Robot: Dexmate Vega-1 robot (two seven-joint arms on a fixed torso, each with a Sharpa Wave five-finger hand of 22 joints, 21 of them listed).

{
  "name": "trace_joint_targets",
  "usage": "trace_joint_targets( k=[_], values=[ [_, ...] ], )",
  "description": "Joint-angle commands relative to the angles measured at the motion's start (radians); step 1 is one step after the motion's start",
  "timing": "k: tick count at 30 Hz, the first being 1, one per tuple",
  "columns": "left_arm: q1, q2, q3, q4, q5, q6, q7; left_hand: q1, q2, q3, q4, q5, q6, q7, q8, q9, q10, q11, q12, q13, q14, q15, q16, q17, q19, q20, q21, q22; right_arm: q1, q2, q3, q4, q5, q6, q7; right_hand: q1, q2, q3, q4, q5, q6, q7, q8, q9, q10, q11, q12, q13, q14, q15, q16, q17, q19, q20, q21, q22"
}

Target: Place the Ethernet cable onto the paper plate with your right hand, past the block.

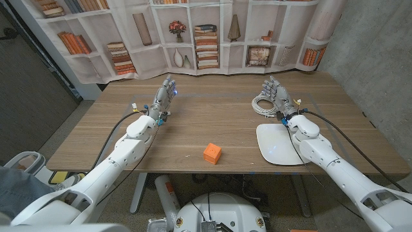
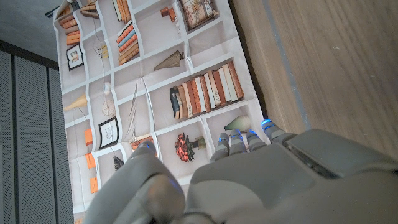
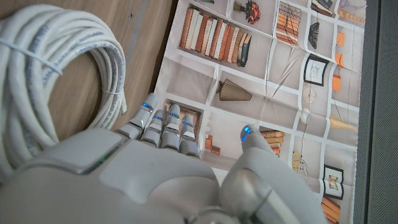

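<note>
You're standing at the approach step: your right hand (image 1: 275,95) is hovering just beside the coiled white Ethernet cable (image 1: 261,104), fingers (image 3: 163,127) apart and pointing forward, holding nothing. The cable is lying on the wooden desk (image 1: 212,122), just beyond the paper plate (image 1: 279,144) on its far side, and it's looking untouched as far as I can judge. In the right wrist view the coil (image 3: 43,74) is sitting right alongside your hand, so you're close.

Next, I'd say you're needing to turn the palm toward the coil and bring the fingers down around several loops at once, then carry it back to the plate. The orange block (image 1: 212,153) is resting well to the left of the plate, near the desk's front edge; it isn't crowding a short carry from here.

Materials: the cable is smooth, round-jacketed, wound in a loose ring and cinched by a thin tie, so it's likely to flex and sag when lifted. The plate is a white rounded square, shallow and light, liable to slide. The block is a small matte cube.

Your left hand (image 1: 165,95) is waiting well to the left of the plate, fingers apart, holding nothing.
</note>
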Motion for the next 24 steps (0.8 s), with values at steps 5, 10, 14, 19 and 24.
trace_joint_targets(
  k=[5,10,14,19,24],
  values=[
    [-0.014,0.002,0.021,-0.008,-0.002,0.05,-0.011,0.007,0.0,0.004,-0.002,0.007,-0.001,0.006,0.008,0.005,-0.007,0.001,0.009,0.003,-0.016,0.001,0.006,0.004,-0.114,-0.044,-0.001,0.004,0.01,-0.008,-0.006,0.035,0.016,0.006,0.079,0.013,0.01,0.007,-0.005,0.008,0.014,-0.002,0.011,-0.004,0.019,-0.002,0.004,-0.007,0.016,-0.002,0.01,-0.004,0.005,-0.028,-0.001,0.003],
    [-0.018,0.009,0.025,-0.014,0.004,0.059,-0.013,0.006,0.001,0.002,-0.002,0.008,-0.001,0.006,0.009,0.005,-0.007,-0.001,0.01,0.002,-0.015,0.002,0.008,0.004,-0.117,-0.04,-0.004,0.004,0.003,-0.015,-0.005,0.02,0.011,0.01,0.074,0.017,0.014,0.008,-0.008,0.009,0.017,-0.005,0.013,-0.006,0.02,-0.001,0.003,-0.011,0.018,-0.005,0.011,-0.007,0.008,-0.027,-0.004,0.003],
    [-0.018,0.011,0.025,-0.022,0.01,0.057,-0.009,0.006,0.002,0.001,-0.002,0.009,0.0,0.006,0.011,0.005,-0.008,-0.003,0.011,0.001,-0.016,0.002,0.009,0.004,-0.12,-0.033,-0.007,0.004,-0.002,-0.025,-0.003,0.0,0.002,0.013,0.066,0.023,0.019,0.009,-0.012,0.009,0.02,-0.007,0.015,-0.009,0.025,-0.003,0.004,-0.016,0.021,-0.004,0.013,-0.011,0.012,-0.029,-0.007,0.003],
    [-0.014,0.015,0.024,-0.032,0.014,0.046,-0.012,0.007,0.004,0.0,-0.003,0.01,0.003,0.008,0.013,0.005,-0.005,-0.002,0.013,0.001,-0.013,0.001,0.01,0.004,-0.115,-0.042,-0.008,0.004,-0.012,-0.036,0.001,-0.029,-0.012,0.026,0.05,0.032,0.024,0.011,-0.018,0.01,0.022,-0.008,0.016,-0.012,0.03,-0.006,0.004,-0.022,0.028,-0.005,0.015,-0.016,0.019,-0.029,-0.011,0.003],
    [-0.003,0.031,0.023,-0.064,0.023,0.044,-0.011,0.008,0.006,0.0,-0.004,0.011,0.006,0.009,0.015,0.005,-0.003,0.001,0.015,0.0,-0.012,0.002,0.011,0.003,-0.11,-0.048,-0.009,0.004,-0.028,-0.057,0.0,-0.074,-0.047,0.021,0.009,0.049,0.027,0.009,-0.036,0.007,0.044,-0.019,0.025,-0.02,0.062,-0.008,0.012,-0.038,0.057,-0.016,0.024,-0.028,0.047,-0.034,-0.017,0.004]
  ],
)
